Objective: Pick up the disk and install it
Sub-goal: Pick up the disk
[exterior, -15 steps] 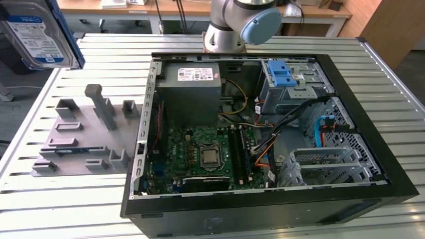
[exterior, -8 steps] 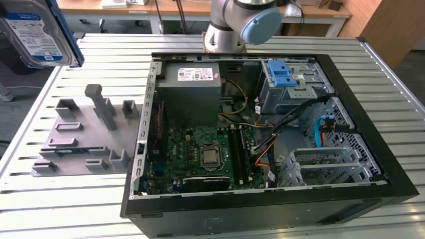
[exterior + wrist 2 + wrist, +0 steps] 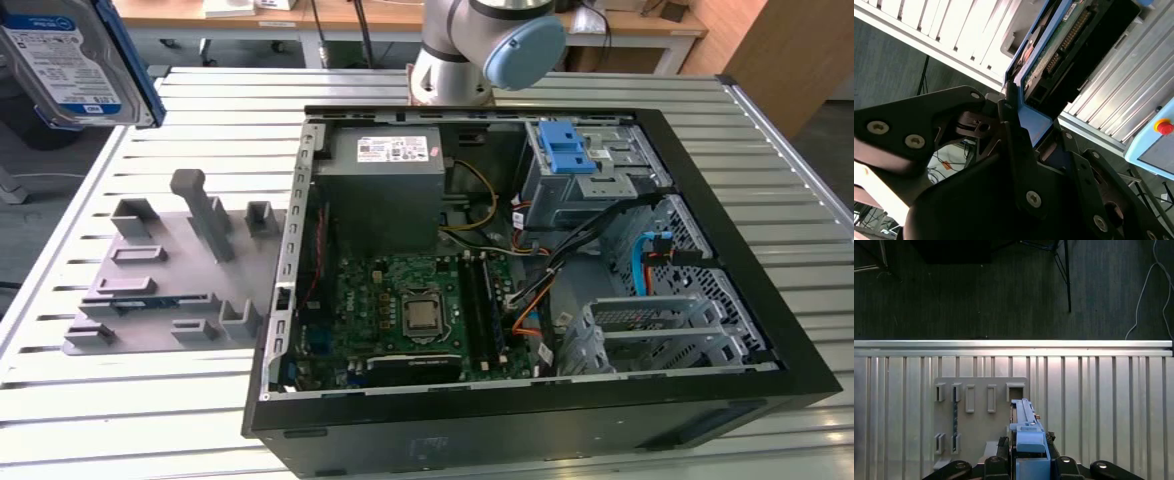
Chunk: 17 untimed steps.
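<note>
The disk, silver with a white-and-blue label and a blue carrier bracket, hangs high at the exterior view's upper left, above the table edge. In the first wrist view the disk stands edge-on, with my gripper shut on its blue bracket. The second wrist view shows the black fingers clamped on the same blue bracket, with the disk's circuit board side beyond them. The metal drive cage with its blue latch sits in the open computer case, far from the disk.
The open black computer case lies on the slatted metal table, with a grey power supply and motherboard inside. A grey fixture plate with upright slots lies under the disk. The arm's base stands behind the case.
</note>
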Available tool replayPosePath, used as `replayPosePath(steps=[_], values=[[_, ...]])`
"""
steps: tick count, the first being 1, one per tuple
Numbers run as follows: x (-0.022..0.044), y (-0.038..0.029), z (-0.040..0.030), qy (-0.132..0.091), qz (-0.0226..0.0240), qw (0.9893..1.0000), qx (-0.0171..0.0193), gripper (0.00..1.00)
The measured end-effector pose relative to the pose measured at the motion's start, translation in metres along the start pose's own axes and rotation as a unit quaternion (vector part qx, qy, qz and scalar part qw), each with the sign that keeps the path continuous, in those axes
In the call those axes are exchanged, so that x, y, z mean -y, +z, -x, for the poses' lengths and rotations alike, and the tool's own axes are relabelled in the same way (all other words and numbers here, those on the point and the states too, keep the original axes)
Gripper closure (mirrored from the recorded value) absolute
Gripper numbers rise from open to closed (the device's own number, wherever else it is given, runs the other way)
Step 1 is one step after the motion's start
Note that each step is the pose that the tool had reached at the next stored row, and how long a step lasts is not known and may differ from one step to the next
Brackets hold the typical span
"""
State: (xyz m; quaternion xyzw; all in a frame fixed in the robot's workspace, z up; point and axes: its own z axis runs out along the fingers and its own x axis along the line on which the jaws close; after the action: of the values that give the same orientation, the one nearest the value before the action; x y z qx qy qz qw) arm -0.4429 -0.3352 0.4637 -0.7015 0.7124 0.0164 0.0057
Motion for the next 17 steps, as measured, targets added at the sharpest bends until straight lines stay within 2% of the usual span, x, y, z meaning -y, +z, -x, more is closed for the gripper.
replayPosePath(steps=[17], values=[[-0.0002,-0.0157,0.0007,0.0,0.0,1.0,-0.0006,0.63]])
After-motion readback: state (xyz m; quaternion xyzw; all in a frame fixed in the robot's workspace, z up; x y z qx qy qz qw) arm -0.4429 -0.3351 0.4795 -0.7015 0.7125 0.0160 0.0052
